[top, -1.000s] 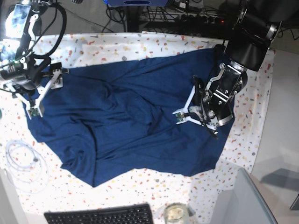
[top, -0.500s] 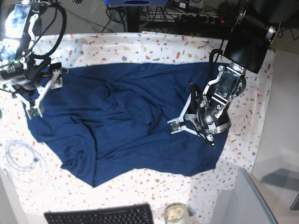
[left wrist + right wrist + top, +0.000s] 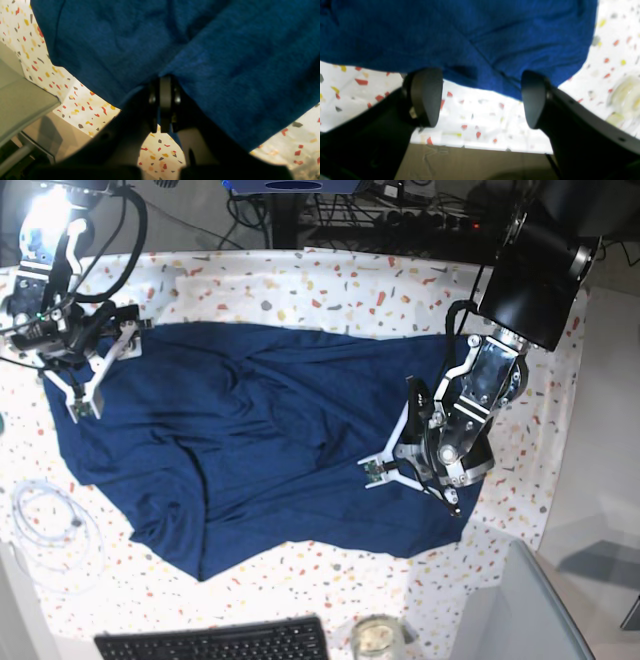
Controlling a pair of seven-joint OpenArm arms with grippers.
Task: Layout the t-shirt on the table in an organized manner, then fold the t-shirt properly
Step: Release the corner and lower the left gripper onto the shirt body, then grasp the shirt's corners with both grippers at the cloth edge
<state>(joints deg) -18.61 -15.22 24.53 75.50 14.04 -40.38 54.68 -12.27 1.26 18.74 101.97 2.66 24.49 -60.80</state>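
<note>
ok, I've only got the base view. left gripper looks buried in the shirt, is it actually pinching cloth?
Observer: Yes. The left wrist view shows the left gripper shut on a fold of the t-shirt, cloth bunched at the tips.
Operator: and the right one?
Observer: The right gripper is open. Its pads sit at the shirt's edge, one on each side, with the edge of the cloth and bare table showing between them.
Operator: anything near the right gripper I can't see?
Observer: The right wrist view shows the table's edge just below the open jaws, with a brown surface beyond it.
</note>
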